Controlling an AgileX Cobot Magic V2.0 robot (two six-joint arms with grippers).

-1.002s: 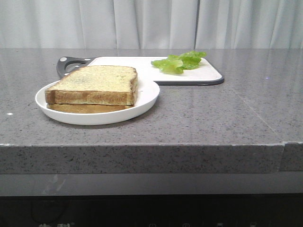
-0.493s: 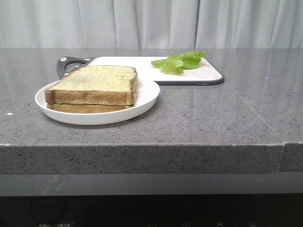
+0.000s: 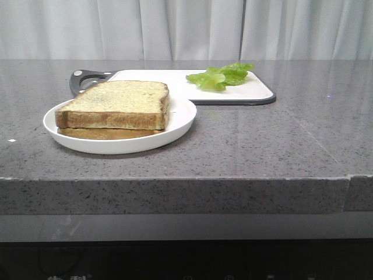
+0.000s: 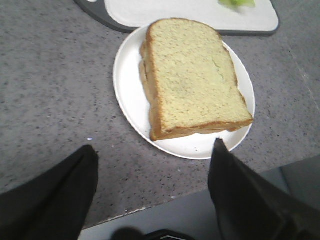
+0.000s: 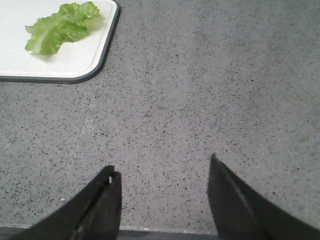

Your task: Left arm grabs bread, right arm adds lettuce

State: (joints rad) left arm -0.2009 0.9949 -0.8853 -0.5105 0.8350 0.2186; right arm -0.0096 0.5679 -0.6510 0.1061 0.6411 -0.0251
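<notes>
The bread, a pale yellow slice with brown crust, lies on top of a more golden slice on a white plate. It also shows in the left wrist view. The lettuce lies on a white cutting board behind the plate, and shows in the right wrist view. My left gripper is open and empty over the counter's front edge, short of the plate. My right gripper is open and empty above bare counter, short of the board. Neither arm shows in the front view.
The grey speckled counter ends in a front edge close to both grippers. The cutting board has a dark rim and a dark handle at its left end. A pale curtain hangs behind.
</notes>
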